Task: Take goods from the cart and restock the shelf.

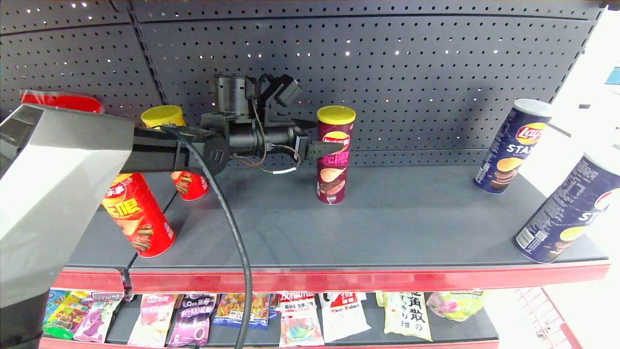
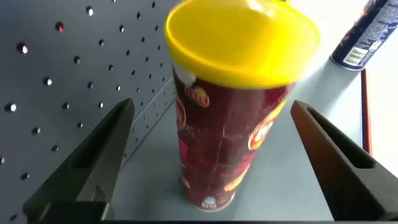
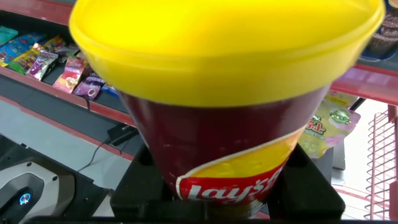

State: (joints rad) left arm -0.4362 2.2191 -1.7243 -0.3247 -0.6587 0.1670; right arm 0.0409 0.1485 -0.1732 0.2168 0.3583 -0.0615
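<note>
Left claw [image 2: 212,109], on an arm stretched level over the shelf [image 1: 387,218], is spread wide, one finger on each side of the upright maroon can [image 2: 224,155] standing there, neither touching it. Beyond it, well apart, a blue can [image 2: 367,31] is partly cut off. Right claw [image 3: 224,190] grips a yellow-lidded maroon can [image 3: 230,124] that hides its fingers.

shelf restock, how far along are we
Done: a maroon yellow-lidded chip can stands on the grey metal shelf, the left gripper with jaws open, clear either side. In hand: the right gripper clamps a second maroon yellow-lidded can. Left: shelving it.
</note>
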